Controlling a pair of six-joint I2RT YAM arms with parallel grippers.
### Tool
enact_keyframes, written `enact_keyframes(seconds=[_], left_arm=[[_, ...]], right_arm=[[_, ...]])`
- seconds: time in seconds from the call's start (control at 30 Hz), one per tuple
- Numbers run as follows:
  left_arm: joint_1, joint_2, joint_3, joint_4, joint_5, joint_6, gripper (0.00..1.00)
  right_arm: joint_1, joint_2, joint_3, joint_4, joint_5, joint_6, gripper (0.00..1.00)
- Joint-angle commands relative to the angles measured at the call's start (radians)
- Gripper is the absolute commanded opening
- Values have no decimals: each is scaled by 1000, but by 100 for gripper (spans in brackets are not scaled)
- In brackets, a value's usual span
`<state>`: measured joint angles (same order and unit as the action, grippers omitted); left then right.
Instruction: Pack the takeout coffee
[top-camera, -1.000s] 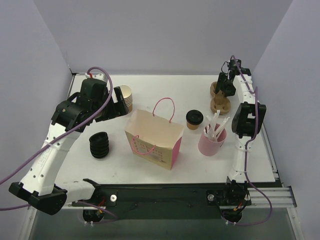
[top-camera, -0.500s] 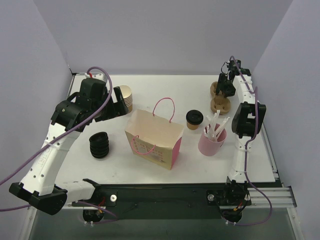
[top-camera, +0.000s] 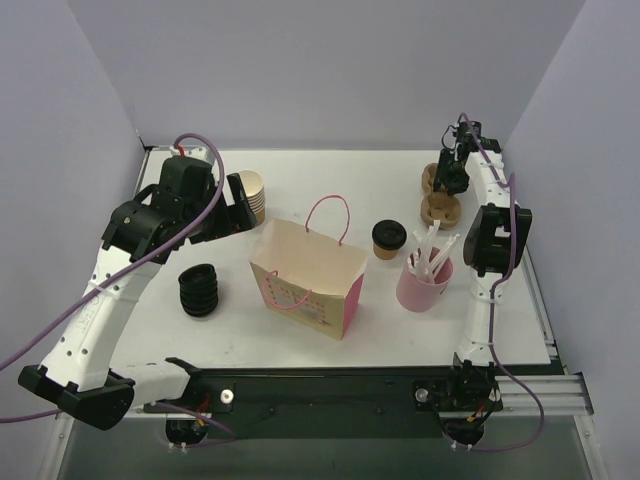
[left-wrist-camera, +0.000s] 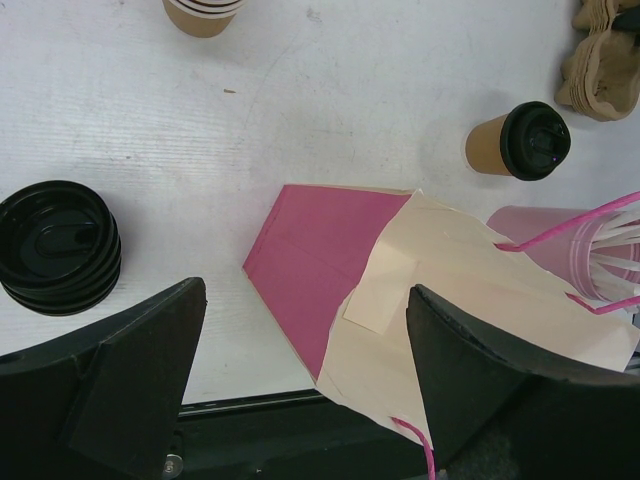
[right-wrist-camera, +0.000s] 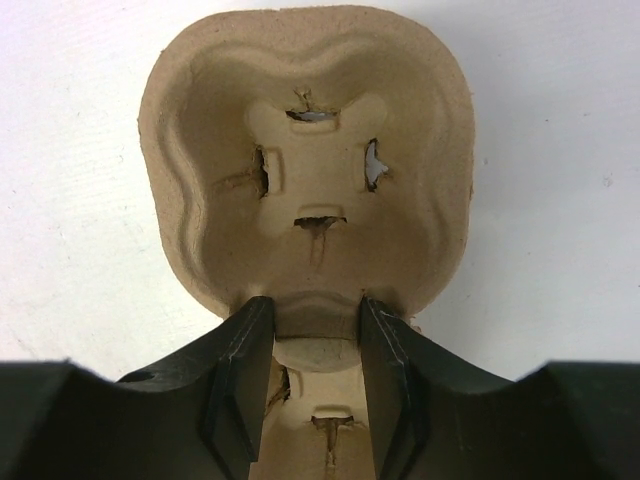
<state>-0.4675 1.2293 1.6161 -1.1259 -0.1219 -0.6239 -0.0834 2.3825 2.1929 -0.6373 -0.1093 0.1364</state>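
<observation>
The takeout coffee stands upright on the table with its black lid on. It is just to the right of the paper bag and just behind the pink cup of straws, touching neither. No part of me is near it, so as I judge it the packing itself is not yet begun.

My right gripper is at the far right of the table, down on the cardboard cup carrier. Its fingers are partway closed, one on each side of the carrier's narrow middle, and both appear to touch the cardboard. I cannot tell whether the hold is firm enough to lift it. The carrier lies flat with its wells empty.

My left gripper hangs wide open above the left side of the table with nothing between its fingers. It looks down past the bag, with the stack of black lids and the stack of bare paper cups close by.

The bag stands with its mouth open and one pink handle up, the other hanging down over its front. I see nothing in it, though its floor is hidden from me.

What is left, as I read it, is nearly everything. The carrier has to come over, the coffee probably has to be seated in it, and the coffee has to go into the bag upright.
</observation>
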Motion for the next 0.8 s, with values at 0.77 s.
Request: enact_keyframes(seconds=[0.77], left_arm=[[10,-34,-7,14,24,12,91]], right_arm=[[-22,-123,-10,-22,66,17,19]])
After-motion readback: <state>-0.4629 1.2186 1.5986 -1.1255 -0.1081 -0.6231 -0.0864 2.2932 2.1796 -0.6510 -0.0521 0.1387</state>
